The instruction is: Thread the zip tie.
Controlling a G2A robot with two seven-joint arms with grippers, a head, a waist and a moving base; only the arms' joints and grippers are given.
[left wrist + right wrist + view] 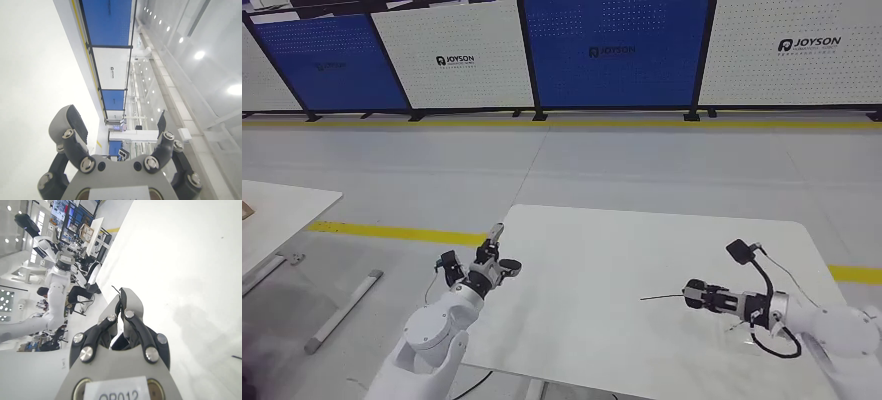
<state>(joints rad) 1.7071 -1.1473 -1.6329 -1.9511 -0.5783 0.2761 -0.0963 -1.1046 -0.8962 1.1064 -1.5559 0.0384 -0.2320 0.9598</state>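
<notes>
Zip tie (662, 297) is pinched in the right end effector (121, 294), whose fingers are pressed together on it, well above the right side of the white desk (612, 250). A short black tip clears the pads in the right wrist view, and the rest is hidden between them. From above, the strap is a thin dark line running left from the fingertips; it does not touch the desk. The left end effector (119, 117) hangs at the desk's near left edge, fingers spread and holding nothing. A dark sliver (236, 357) on the desk is cut off by the frame and too small to identify.
</notes>
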